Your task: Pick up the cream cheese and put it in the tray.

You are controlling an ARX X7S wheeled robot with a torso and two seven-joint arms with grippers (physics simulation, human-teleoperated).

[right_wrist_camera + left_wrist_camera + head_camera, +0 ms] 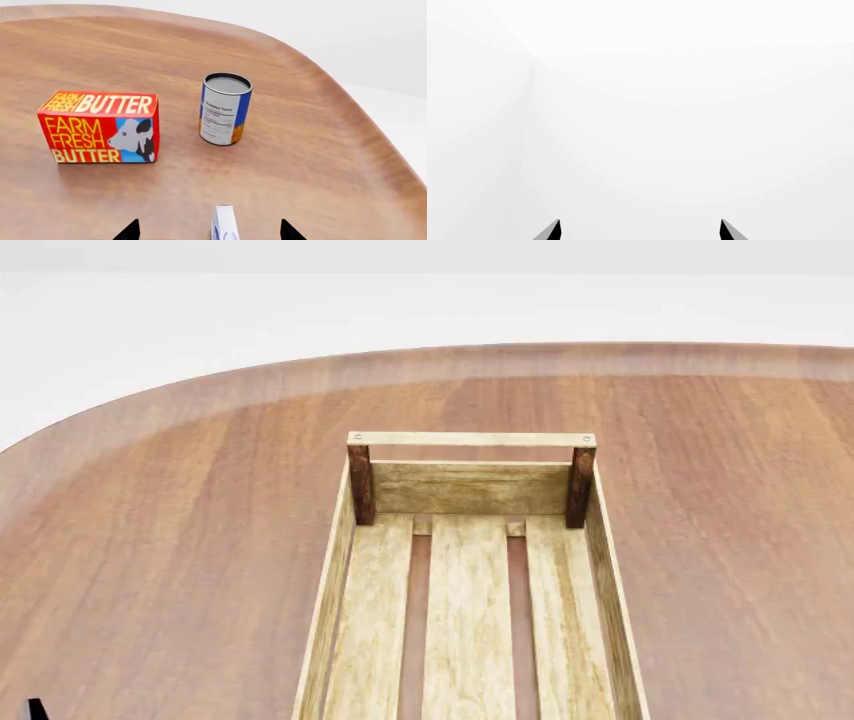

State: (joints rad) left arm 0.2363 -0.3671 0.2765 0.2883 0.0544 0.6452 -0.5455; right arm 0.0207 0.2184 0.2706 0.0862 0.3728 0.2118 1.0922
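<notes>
Wood-grain table (160, 540) under white walls bears the tray (470, 447); both end effectors' fingertips stand spread, right (208, 231) astride the cream cheese (225, 223).

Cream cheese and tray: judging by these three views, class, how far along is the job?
Nothing looks done: the tray on the table holds nothing in its visible part. In hand: the right gripper has its fingertips spread either side of the cream cheese, near the butter box and can. Left: grasping, lifting, carrying, placing. The left gripper faces only blank white.

"FARM FRESH BUTTER" on butter box (100, 127)
</notes>
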